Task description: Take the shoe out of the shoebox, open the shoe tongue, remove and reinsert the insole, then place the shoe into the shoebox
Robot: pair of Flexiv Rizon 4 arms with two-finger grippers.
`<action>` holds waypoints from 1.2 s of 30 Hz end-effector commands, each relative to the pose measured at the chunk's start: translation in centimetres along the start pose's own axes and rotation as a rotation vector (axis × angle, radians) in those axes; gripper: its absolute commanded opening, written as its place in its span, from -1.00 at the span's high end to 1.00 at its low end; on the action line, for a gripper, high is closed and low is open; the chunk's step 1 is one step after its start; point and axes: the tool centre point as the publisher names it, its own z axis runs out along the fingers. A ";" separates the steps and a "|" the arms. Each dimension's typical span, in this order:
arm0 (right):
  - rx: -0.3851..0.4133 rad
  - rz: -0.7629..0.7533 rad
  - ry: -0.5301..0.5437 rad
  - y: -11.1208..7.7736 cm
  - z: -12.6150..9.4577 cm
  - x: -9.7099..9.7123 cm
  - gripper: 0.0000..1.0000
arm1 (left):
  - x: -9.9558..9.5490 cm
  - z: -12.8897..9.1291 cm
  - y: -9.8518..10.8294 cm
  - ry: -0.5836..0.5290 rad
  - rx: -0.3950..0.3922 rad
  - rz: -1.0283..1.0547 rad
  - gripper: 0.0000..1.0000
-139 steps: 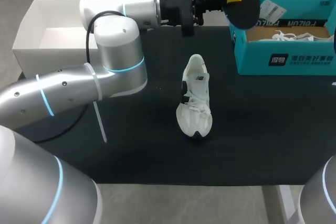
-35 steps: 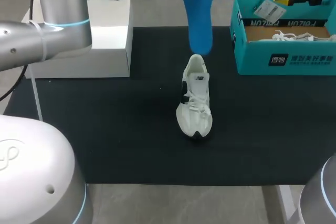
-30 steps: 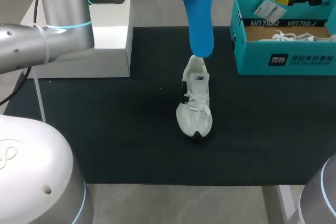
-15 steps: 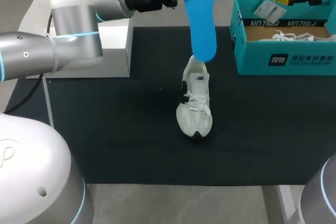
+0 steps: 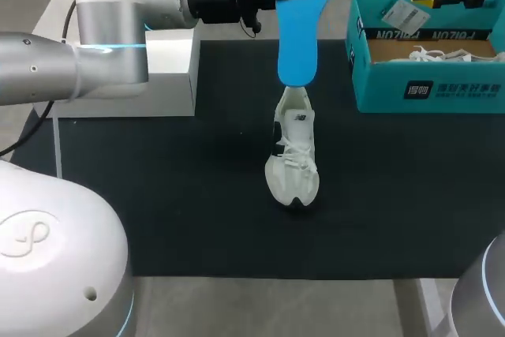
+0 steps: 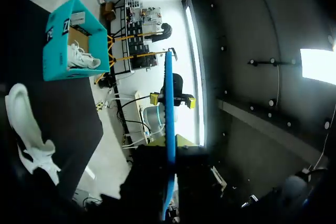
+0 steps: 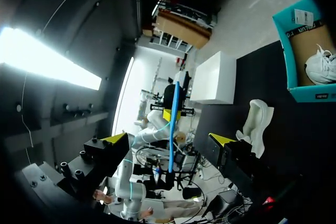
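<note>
- the insole [image 5: 298,29] is clamped in the left jaws, its lower end held in the air clear of the shoe [image 5: 293,151] collar.
- it is best tilted toe-ward, then slid in; the right jaws stand apart.

A black mat [image 5: 197,211] covers most of the table, lying flat, its surface dull and evenly lit with only soft shadows on it. Its near edge runs straight across, and past it a band of plain grey [image 5: 276,305] shows; whether that is bare table top or floor cannot be told. A white box [image 5: 170,69] stands at the mat's far left corner, its front wall upright and brightly lit, its right-hand part resting on the mat. From the right wrist view the same white box [image 7: 215,77] stands at the far edge of the dark mat [image 7: 294,124], its walls plain.
</note>
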 end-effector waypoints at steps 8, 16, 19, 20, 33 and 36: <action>-0.002 0.001 -0.002 -0.1 0.1 0.0 -1.00 | -1.3 0.5 0.0 -0.042 0.086 -0.056 1.00; 0.028 0.136 -0.199 1.1 -0.3 1.7 -1.00 | -2.3 0.6 -0.7 -0.079 0.094 -0.074 1.00; 0.000 0.375 -0.489 2.5 0.2 3.3 -1.00 | -2.6 0.8 -1.0 -0.078 0.094 -0.074 1.00; 0.000 0.427 -0.557 2.9 0.7 3.8 -1.00 | -2.7 0.9 -1.0 -0.076 0.095 -0.075 1.00; -0.023 0.674 -1.148 4.5 6.6 4.8 -1.00 | -3.7 1.9 -2.8 -0.068 0.104 -0.096 1.00; -0.018 0.628 -1.161 4.4 7.2 4.8 -1.00 | -4.1 1.9 -3.3 -0.064 0.093 -0.127 1.00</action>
